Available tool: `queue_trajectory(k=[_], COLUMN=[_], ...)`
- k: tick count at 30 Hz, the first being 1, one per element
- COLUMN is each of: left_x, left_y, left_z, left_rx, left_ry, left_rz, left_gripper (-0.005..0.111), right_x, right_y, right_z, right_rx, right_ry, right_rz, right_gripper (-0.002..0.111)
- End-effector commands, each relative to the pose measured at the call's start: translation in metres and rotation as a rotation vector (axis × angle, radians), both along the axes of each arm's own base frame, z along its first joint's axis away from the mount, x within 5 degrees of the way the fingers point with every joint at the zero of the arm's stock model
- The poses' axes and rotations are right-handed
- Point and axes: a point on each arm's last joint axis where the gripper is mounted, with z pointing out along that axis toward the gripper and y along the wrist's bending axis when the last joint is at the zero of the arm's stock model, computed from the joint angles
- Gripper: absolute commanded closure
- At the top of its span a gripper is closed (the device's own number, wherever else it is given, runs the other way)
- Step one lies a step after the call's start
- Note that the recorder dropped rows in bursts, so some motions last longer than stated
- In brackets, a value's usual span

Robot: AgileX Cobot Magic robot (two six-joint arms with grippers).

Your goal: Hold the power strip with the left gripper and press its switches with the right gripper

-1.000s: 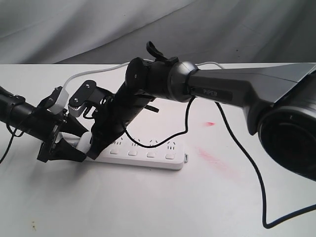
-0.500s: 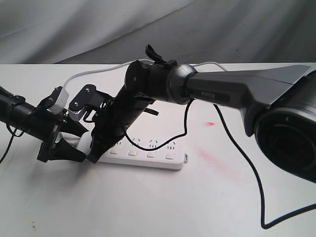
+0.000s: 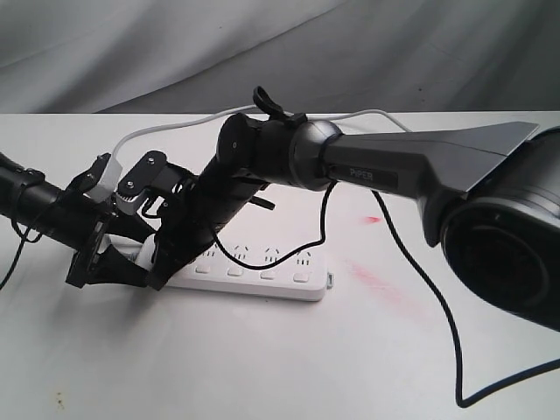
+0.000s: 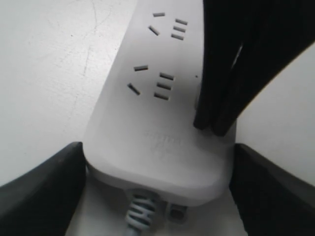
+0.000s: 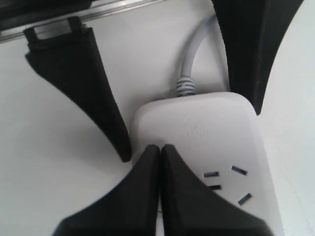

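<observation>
Right, the power strip [image 3: 262, 278] lies flat on the white table [image 3: 262, 367]. Its cord end sits in the left gripper [image 3: 140, 255], with one black finger pressed against each long side of the strip, so that's a firm hold. On top of the strip at that same end, the right gripper [image 3: 159, 273] has its two fingertips [image 4: 211, 123] pinched together with nothing between them. They're planted on the edge where the switches [image 3: 267, 274] run. Further switches show uncovered along the strip. The grey-white cord [image 3: 166, 129] curves away behind the strip, and a red smear [image 3: 376, 280] marks the table past its far end.
</observation>
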Motion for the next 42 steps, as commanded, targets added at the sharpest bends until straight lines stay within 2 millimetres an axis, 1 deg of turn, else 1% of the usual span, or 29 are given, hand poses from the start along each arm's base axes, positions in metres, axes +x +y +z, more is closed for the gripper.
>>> queue_trajectory(k=[1, 8, 10, 12, 14, 16, 23, 25, 26, 29, 33, 36, 39, 42], left_x=[-0.010, -0.010, -0.010, -0.010, -0.010, -0.010, -0.010, -0.010, -0.010, -0.010, -0.010, -0.010, -0.010, -0.010], left_y=[0.002, 0.002, 0.002, 0.002, 0.002, 0.002, 0.002, 0.002, 0.002, 0.002, 0.002, 0.002, 0.002, 0.002], left_z=[-0.020, -0.020, -0.020, -0.020, -0.020, -0.020, -0.020, -0.020, -0.020, -0.020, -0.020, -0.020, -0.020, -0.020], left_rx=[0.083, 0.083, 0.083, 0.083, 0.083, 0.083, 0.083, 0.083, 0.083, 0.083, 0.083, 0.083, 0.083, 0.083], left_ry=[0.058, 0.058, 0.058, 0.058, 0.058, 0.058, 0.058, 0.058, 0.058, 0.058, 0.058, 0.058, 0.058, 0.058], left_rz=[-0.054, -0.054, -0.054, -0.054, -0.054, -0.054, -0.054, -0.054, -0.054, -0.054, -0.054, -0.054, -0.054, -0.054], left_gripper=[0.044, 0.044, 0.044, 0.044, 0.044, 0.044, 0.044, 0.044, 0.044, 0.044, 0.044, 0.044, 0.044, 0.044], right_x=[-0.006, 0.000, -0.003, -0.010, -0.017, -0.020, -0.016, -0.015, -0.015, -0.015, -0.011, -0.012, -0.012, -0.011], right_y=[-0.008, -0.015, -0.018, -0.022, -0.021, -0.019, -0.016, -0.016, -0.017, -0.020, -0.023, -0.028, -0.029, -0.029], right_z=[-0.021, -0.022, -0.027, -0.038, -0.046, -0.049, -0.049, -0.053, -0.059, -0.068, -0.060, -0.063, -0.066, -0.064], right_rx=[-0.131, -0.155, -0.171, -0.196, -0.205, -0.200, -0.183, -0.191, -0.197, -0.233, -0.266, -0.330, -0.323, -0.317], right_ry=[0.035, 0.038, 0.057, 0.082, 0.080, 0.064, 0.007, 0.002, 0.008, 0.007, -0.042, -0.041, -0.045, -0.043], right_rz=[0.049, 0.013, 0.011, 0.014, 0.014, 0.010, -0.008, -0.012, -0.013, -0.012, -0.014, -0.005, -0.014, -0.033], right_gripper=[0.108, 0.108, 0.108, 0.108, 0.108, 0.108, 0.108, 0.108, 0.108, 0.108, 0.108, 0.108, 0.108, 0.108])
